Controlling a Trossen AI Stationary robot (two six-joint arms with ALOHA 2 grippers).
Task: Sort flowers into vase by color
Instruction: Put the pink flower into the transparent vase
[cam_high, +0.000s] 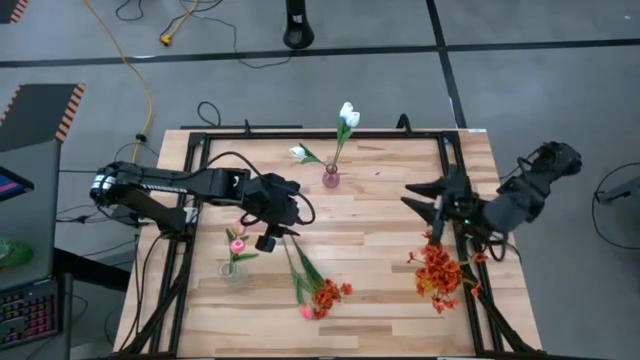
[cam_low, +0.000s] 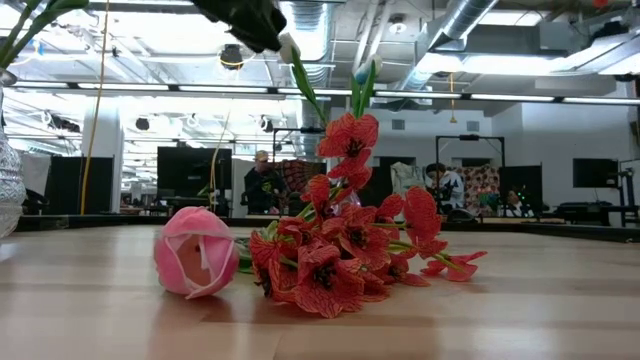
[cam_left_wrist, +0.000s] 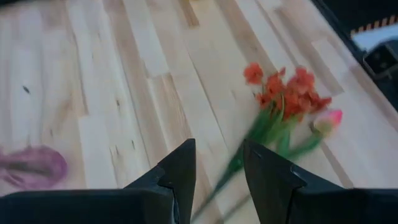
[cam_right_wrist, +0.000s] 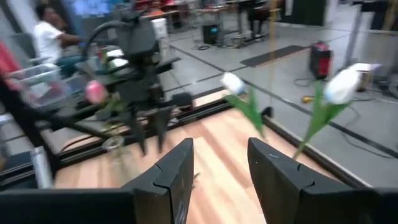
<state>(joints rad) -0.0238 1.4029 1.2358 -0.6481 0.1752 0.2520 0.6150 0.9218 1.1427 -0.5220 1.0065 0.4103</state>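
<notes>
My left gripper (cam_high: 270, 238) hangs over the table's left middle, part open and empty above green stems that run to red-orange blooms (cam_high: 326, 293) and a pink tulip head (cam_low: 195, 252) lying on the wood. Another pink tulip (cam_high: 237, 243) stands in a clear vase (cam_high: 233, 270). A white tulip (cam_high: 348, 114) stands in a pink vase (cam_high: 330, 179), and a second white one (cam_high: 298, 153) leans out of it. My right gripper (cam_high: 436, 205) is open in the air at the right, nothing between its fingers (cam_right_wrist: 177, 168). A red-orange bunch (cam_high: 438, 270) sits just nearer than it. My left gripper has nothing between its two fingers. The fingers (cam_left_wrist: 180, 171) slant down from the table's left and are well above the stems. The stem end and the blooms (cam_low: 335, 255) rest on the table.
A black frame (cam_high: 300, 133) runs around the table top. The wood between the two arms (cam_high: 380, 230) is bare. People and desks show in the room beyond the far edge (cam_low: 262, 180).
</notes>
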